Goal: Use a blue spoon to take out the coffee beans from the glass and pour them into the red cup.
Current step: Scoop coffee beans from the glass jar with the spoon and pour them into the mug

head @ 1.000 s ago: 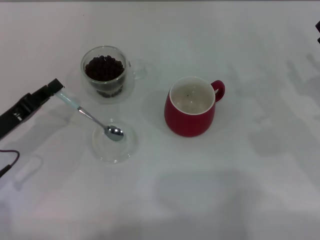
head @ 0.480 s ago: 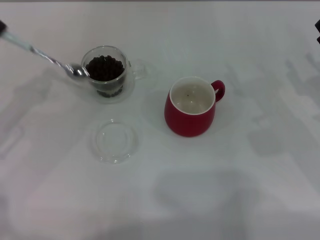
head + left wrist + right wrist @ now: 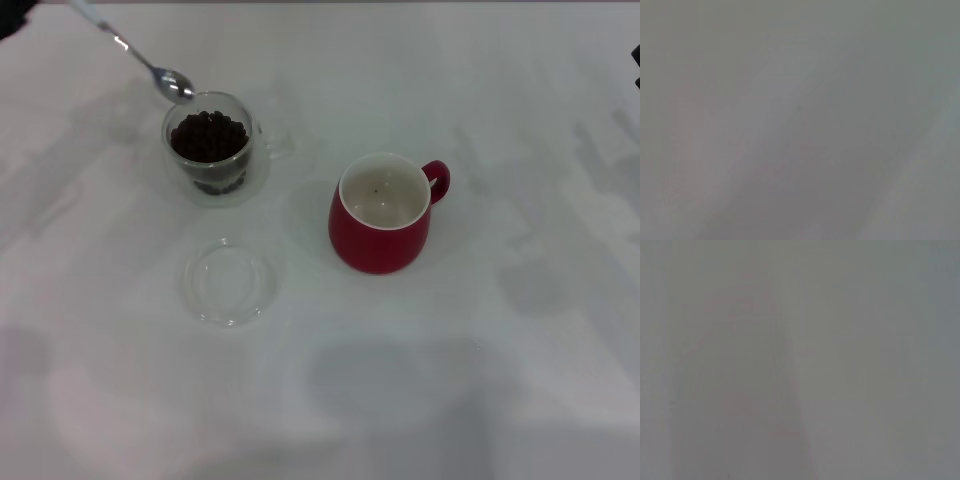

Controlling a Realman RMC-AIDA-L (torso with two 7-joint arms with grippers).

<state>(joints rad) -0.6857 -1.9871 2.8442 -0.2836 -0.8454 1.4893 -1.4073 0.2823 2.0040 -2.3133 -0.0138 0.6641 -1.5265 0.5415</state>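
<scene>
The blue spoon [image 3: 150,68] hangs tilted in the air at the far left, its empty silver bowl just above the far-left rim of the glass [image 3: 256,150]. The glass holds a heap of coffee beans [image 3: 208,135]. Only a dark corner of my left gripper [image 3: 30,8] shows at the top left of the head view, where the spoon's pale handle ends; it holds the spoon. The red cup [image 3: 380,245] stands right of the glass, its white inside nearly empty. A sliver of my right gripper [image 3: 636,58] shows at the right edge.
A flat clear round glass dish [image 3: 229,281] lies on the white table in front of the glass. Both wrist views show only plain grey surface.
My left gripper lifted the spoon off the clear dish, swung it back and left, and now its bowl sits higher, over the glass's far rim.
</scene>
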